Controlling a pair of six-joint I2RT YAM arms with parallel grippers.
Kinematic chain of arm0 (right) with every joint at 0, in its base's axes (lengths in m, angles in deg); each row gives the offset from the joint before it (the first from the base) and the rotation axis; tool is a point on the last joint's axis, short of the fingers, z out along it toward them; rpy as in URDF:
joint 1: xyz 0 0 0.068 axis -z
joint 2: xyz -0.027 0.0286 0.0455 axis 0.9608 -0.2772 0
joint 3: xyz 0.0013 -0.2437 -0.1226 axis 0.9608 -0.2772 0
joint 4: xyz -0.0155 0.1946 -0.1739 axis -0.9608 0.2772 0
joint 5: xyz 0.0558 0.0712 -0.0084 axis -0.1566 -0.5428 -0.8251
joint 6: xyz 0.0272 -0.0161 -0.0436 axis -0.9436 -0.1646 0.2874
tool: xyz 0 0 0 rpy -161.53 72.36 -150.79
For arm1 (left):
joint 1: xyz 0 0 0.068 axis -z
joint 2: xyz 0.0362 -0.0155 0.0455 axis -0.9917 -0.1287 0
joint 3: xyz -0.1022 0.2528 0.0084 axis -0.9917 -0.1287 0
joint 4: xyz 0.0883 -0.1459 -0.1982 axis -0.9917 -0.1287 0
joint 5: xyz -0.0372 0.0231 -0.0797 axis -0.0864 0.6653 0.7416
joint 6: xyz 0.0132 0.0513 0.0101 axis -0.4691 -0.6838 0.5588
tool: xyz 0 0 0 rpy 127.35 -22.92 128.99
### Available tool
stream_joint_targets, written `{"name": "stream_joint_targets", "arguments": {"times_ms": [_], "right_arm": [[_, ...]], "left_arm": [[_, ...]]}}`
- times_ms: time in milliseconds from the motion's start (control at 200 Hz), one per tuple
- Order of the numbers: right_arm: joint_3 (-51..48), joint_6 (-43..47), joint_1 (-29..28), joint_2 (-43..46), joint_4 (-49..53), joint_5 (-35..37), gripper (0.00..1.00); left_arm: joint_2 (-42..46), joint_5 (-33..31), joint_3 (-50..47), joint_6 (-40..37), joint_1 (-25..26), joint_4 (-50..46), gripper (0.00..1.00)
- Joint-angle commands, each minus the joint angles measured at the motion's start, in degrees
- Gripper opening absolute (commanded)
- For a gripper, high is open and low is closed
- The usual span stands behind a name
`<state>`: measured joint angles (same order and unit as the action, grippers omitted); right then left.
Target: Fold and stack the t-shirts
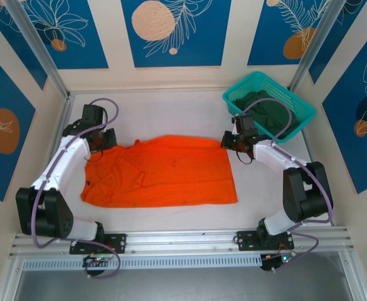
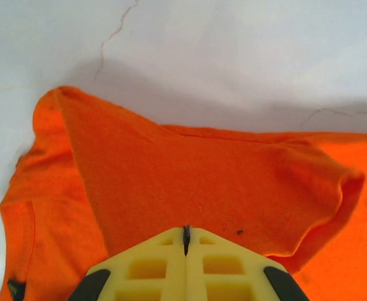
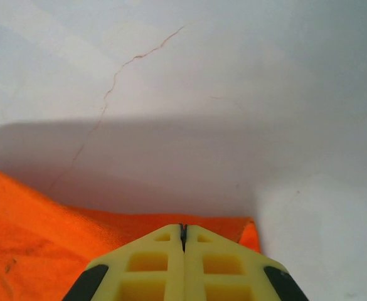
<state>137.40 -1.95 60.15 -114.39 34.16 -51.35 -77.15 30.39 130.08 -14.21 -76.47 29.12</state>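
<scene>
The orange t-shirt (image 1: pixel 164 172) lies spread across the middle of the table (image 1: pixel 170 106), its far edge stretched between the two arms. The left gripper (image 2: pixel 186 235) sits at the shirt's far-left corner with its jaws pressed together, and the cloth rises toward the tips as if pinched. The right gripper (image 3: pixel 183 229) is likewise closed on the far-right corner, holding only a narrow bit of hem. The dark green t-shirt (image 1: pixel 265 106) is bunched in the teal basket (image 1: pixel 302 113) at the table's far-right corner.

The right hold looks thin, so the hem could slip out if the arms pull toward the near edge unevenly, skewing the fold. The wrinkled left side might also drag and bunch.
</scene>
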Motion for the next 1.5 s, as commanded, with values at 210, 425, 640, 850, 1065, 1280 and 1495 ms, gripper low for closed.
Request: {"name": "stream_joint_targets", "arguments": {"times_ms": [210, 425, 640, 850, 1065, 1280, 1495], "right_arm": [[-4.8, 2.4, 1.7, 5.8, 0.1, -3.1, 0.0], [-7.6, 2.3, 2.2, 6.6, -0.7, -3.1, 0.0], [-9.6, 1.1, 1.9, 7.3, -0.8, -3.4, 0.0], [-12.1, -1.9, 0.5, 9.0, 1.0, -2.1, 0.0], [-14.3, -11.9, -0.4, 13.6, 10.3, 4.4, 0.21], [-14.2, -20.6, 2.2, 18.9, 16.8, 9.3, 0.39], [-6.8, -19.3, 1.1, 8.8, 12.0, -0.3, 0.39]], "left_arm": [[8.6, 0.0, -4.1, 5.6, -1.1, -9.4, 0.0], [10.2, 1.7, -6.6, 5.8, -3.9, -11.9, 0.0], [10.6, 3.1, -8.3, 6.5, -6.8, -13.1, 0.0], [10.9, 2.7, -10.6, 7.8, -9.8, -14.1, 0.0], [13.3, -1.9, -10.1, 9.6, -12.4, -14.3, 0.31], [8.6, -1.6, -7.9, 9.4, -14.4, -12.6, 0.63], [-5.7, 10.5, -3.3, 8.5, -14.8, -6.8, 0.48]]}}
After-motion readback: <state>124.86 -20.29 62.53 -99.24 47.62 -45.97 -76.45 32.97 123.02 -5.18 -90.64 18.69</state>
